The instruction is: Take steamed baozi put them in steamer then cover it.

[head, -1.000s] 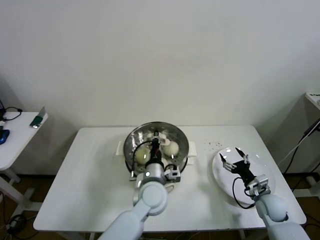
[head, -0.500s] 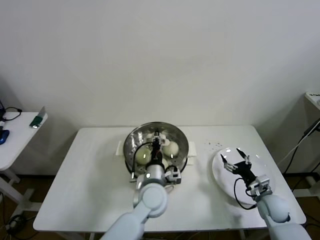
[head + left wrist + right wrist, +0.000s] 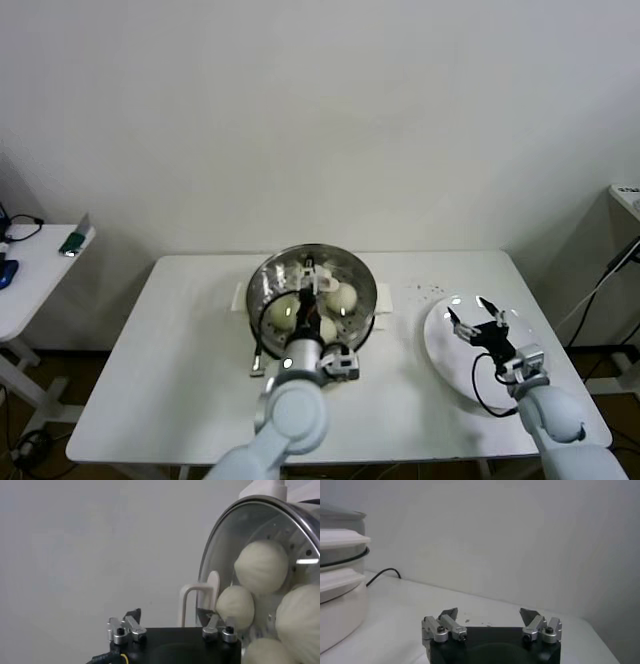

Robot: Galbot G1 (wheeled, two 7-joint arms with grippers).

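Note:
The steamer [image 3: 262,325] stands mid-table on its white base. The clear glass cover [image 3: 350,272] lies on it, its cream handle [image 3: 314,277] on top. Three baozi [image 3: 283,313] show through the glass; several show in the left wrist view [image 3: 261,566] behind the cover [image 3: 225,550]. My left gripper [image 3: 305,318] is open and empty, just in front of the handle [image 3: 212,585]; one fingertip [image 3: 204,614] is near it. My right gripper [image 3: 477,312] is open and empty above the bare white plate [image 3: 445,345]. The right wrist view shows its open gripper [image 3: 490,614] and the steamer [image 3: 340,595] close by.
Black specks [image 3: 430,290] lie on the table between steamer and plate. The steamer's black cord [image 3: 382,574] runs behind it. A small side table [image 3: 40,255] with a few items stands far left.
My left gripper has opened to let go of the cover's handle, leaving the cover on the steamer. My right gripper has shifted slightly right over the plate.

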